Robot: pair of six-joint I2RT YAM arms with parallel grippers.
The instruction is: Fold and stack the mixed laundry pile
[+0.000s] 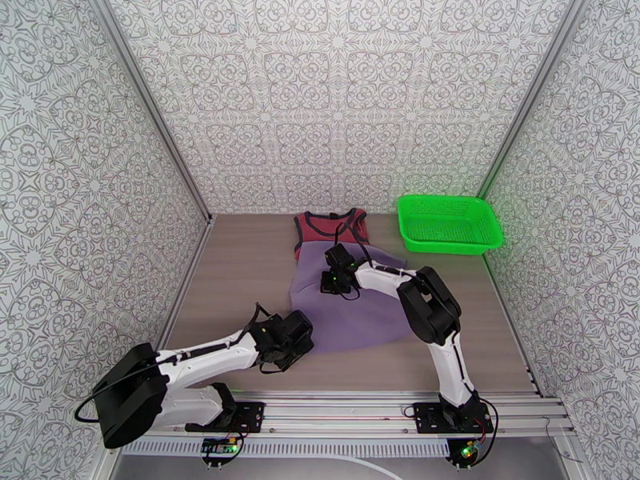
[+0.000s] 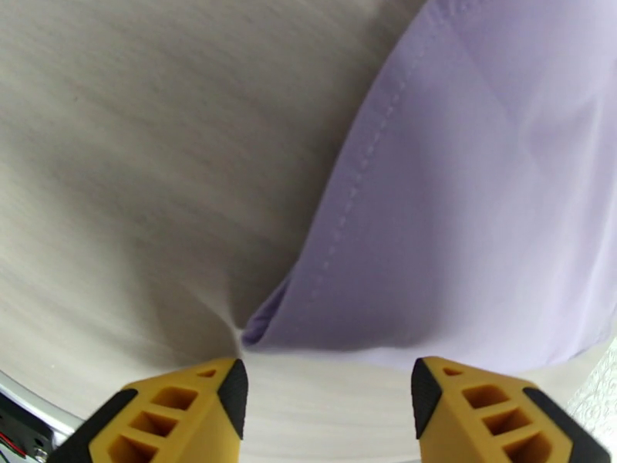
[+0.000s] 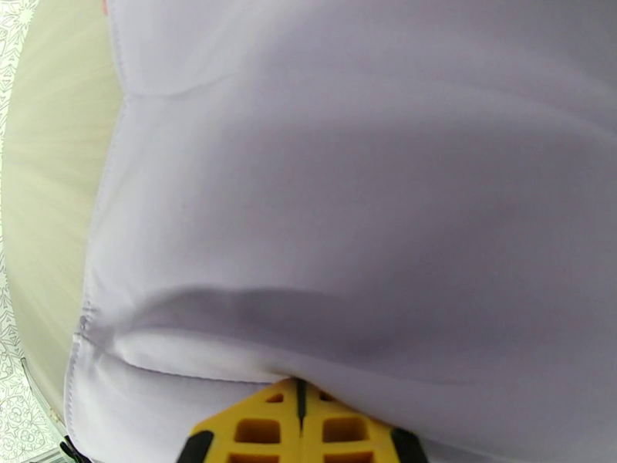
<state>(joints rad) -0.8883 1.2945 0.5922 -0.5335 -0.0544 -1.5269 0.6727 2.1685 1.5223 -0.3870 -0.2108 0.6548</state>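
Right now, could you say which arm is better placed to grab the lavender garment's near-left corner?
Left, likely: the left gripper hovers open at that corner of the lavender garment; the right gripper is shut farther up the cloth.

I was running a robotics lab test cell, not a home. Walls (image 1: 336,98) papered in a repeating grey ornamental print boxed in a wood-grain table (image 1: 240,266), with bare aluminium posts (image 1: 152,114) at the corners. The left arm (image 1: 200,366) and right arm (image 1: 448,354) were bolted to a metal rail (image 1: 352,410) at the near edge, with loose wiring and a small circuit board (image 1: 220,450) below it.
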